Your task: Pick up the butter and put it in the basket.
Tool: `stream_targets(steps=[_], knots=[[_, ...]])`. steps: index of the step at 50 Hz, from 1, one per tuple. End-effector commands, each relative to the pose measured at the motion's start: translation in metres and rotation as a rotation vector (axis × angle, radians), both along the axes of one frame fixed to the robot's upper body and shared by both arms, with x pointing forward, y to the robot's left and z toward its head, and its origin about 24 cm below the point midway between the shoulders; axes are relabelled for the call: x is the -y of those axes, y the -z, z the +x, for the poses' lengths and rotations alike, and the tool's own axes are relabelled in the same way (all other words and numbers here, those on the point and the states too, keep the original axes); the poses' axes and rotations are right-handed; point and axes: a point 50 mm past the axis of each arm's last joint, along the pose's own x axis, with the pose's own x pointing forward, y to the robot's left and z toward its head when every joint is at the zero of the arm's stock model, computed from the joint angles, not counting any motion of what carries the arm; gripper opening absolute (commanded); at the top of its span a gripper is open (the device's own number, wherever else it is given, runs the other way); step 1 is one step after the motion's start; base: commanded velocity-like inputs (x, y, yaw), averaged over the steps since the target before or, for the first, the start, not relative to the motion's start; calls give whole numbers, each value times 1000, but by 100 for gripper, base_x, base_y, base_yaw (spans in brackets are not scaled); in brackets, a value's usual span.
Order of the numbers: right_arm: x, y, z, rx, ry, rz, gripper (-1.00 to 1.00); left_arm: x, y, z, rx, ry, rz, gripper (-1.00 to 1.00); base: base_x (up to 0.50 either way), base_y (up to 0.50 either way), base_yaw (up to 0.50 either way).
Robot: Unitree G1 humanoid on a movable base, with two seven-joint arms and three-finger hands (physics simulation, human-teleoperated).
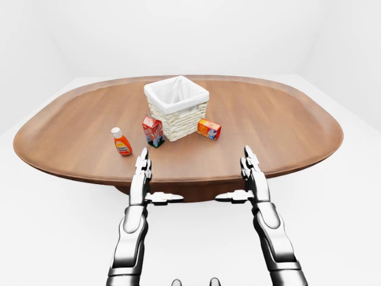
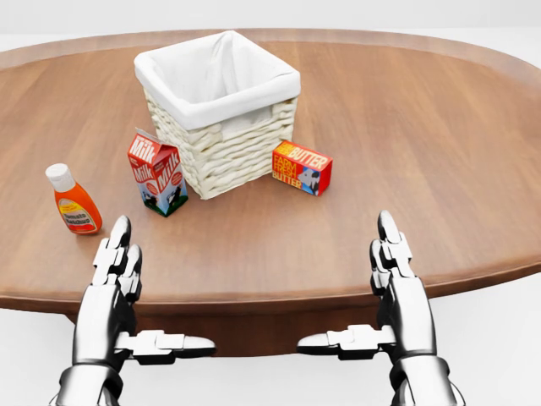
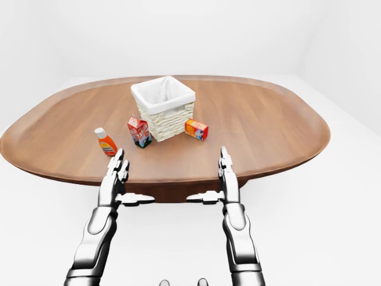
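Butter (image 2: 301, 167) beside basket (image 2: 221, 135) — centre of the head view.
Left hand (image 2: 118, 292) and right hand (image 2: 390, 292) are held at the bottom edge, fingers spread, nothing grasped.

- The table (image 2: 439, 144) is wood-grained brown — smooth, with a soft sheen.
- The basket (image 2: 228, 148) is rough pale wicker, lined with matt white cloth.
- The butter (image 2: 301, 167) and milk carton (image 2: 158, 173) look like printed cardboard.
- The orange bottle (image 2: 74, 203) looks like plastic.
- Both hands — left hand (image 2: 114, 292), right hand (image 2: 397, 288) — look like white plastic with black parts.
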Motion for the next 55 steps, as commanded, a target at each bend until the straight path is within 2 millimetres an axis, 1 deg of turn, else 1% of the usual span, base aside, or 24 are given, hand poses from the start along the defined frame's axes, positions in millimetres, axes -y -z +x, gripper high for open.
stream_targets(steps=[1,5,9,11,13,14,15,17,18,19,22,23,25,29,32,34,35,36,37,42,44,46,48,55], knots=[[5,4,3,-5,-11,-14,100,-12,1,7,9,5,6,100,0,0,0],[4,2,6,3,-22,-32,100,-12,-8,12,24,14,9,100,0,0,0],[4,2,9,2,-35,-41,100,-12,-12,15,33,30,19,100,0,0,0],[4,-1,10,0,-44,-51,100,-12,-18,17,53,52,31,100,0,0,0],[5,-6,12,3,-48,-57,100,-12,-23,24,80,59,57,100,0,0,0],[5,-10,15,10,-52,-68,100,-14,-27,32,74,52,45,100,0,0,0],[6,-12,16,12,-52,-70,100,-15,-29,35,78,53,47,100,0,0,0],[8,-20,21,16,-54,-74,100,-16,-40,41,95,56,52,100,0,0,0],[9,-24,23,28,-56,-81,100,-18,-44,43,103,52,52,100,0,0,0],[11,-34,25,67,-49,-90,100,-20,-53,46,118,45,50,100,0,0,0],[13,-51,28,132,-47,-99,100,-24,-66,48,159,38,45,100,0,0,0],[14,-60,29,169,-43,-106,100,-25,-72,48,182,40,47,100,0,0,0],[16,-74,32,222,-28,-119,100,-28,-78,52,200,36,55,100,0,0,0],[18,-94,37,293,-29,-142,100,-32,-88,57,225,24,59,100,0,0,0],[20,-108,41,343,-17,-171,100,-32,-101,58,274,27,67,100,0,0,0],[18,-125,39,413,-21,-183,100,-34,-116,58,328,25,74,100,0,0,0],[18,-136,38,457,-20,-199,100,-36,-127,58,368,25,78,100,0,0,0],[17,-140,37,474,-26,-205,100,-37,-132,58,388,23,77,100,0,0,0],[17,-149,38,504,-29,-216,100,-37,-144,56,436,23,76,100,0,0,0],[17,-172,41,583,-38,-237,100,-37,-167,47,540,30,75,100,0,0,0],[16,-177,41,601,-34,-246,100,-38,-170,46,550,25,74,100,0,0,0],[16,-183,39,629,-33,-242,100,-40,-181,43,596,20,71,100,0,0,0],[14,-182,38,628,-41,-249,100,-43,-189,43,624,13,67,100,0,0,0],[15,-179,36,621,-42,-244,100,-46,-193,42,635,4,77,100,0,0,0]])
